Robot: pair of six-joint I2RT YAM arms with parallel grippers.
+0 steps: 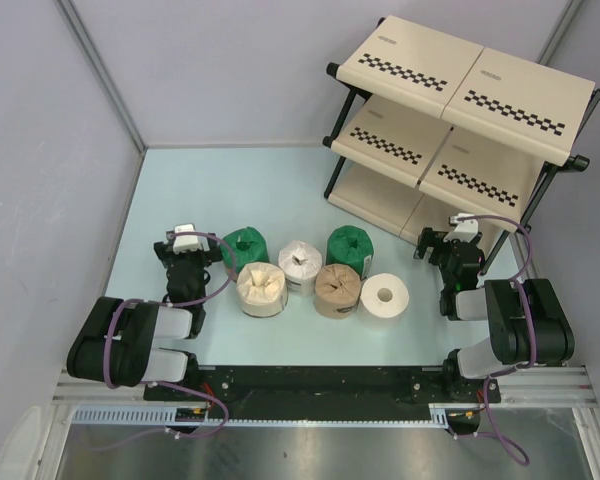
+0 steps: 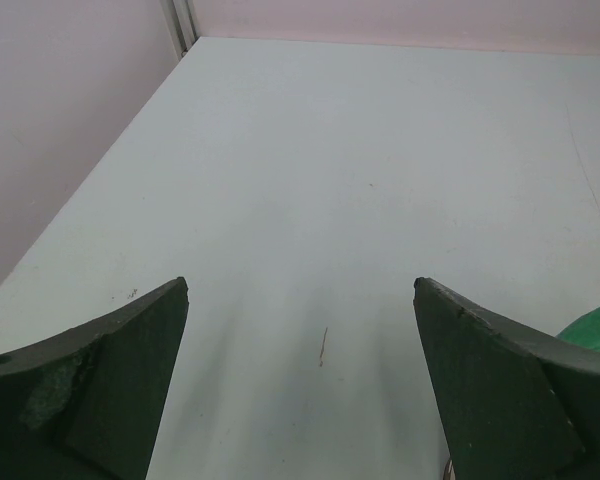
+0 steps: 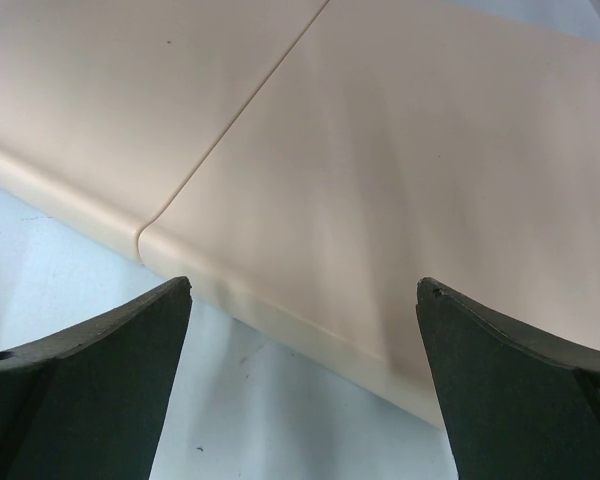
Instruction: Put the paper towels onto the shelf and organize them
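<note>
Groundwork only: finds six short cylindrical paper-towel rolls (image 1: 337, 290), green, cream, tan and white, clustered on the pale bench (image 1: 180, 190), none on the three-tier beige checkered shelf (image 1: 460, 110) at far right. Shows left fingers (image 2: 100, 390) and right fingers (image 3: 520, 380) spread wide, empty. Calls next, probably, for descending onto a nearby roll.

Soft, even light fills the top view. The pale desk (image 1: 200, 200) is bright and free of glare. The shelf (image 1: 420, 70) throws a faint, diffuse shadow under its lower tiers, and the rolls (image 1: 300, 265) cast only slight shadows at their bases. Everything there is sharp.

In the left wrist view, soft grey streaks lie on the desk ahead of the left end effector (image 2: 300, 290). Its fingers (image 2: 100, 390) are dark and slightly blurred.

In the right wrist view, broad dim bands cross the shelf panel beyond the right end effector (image 3: 305, 290), whose fingers are equally dark.
</note>
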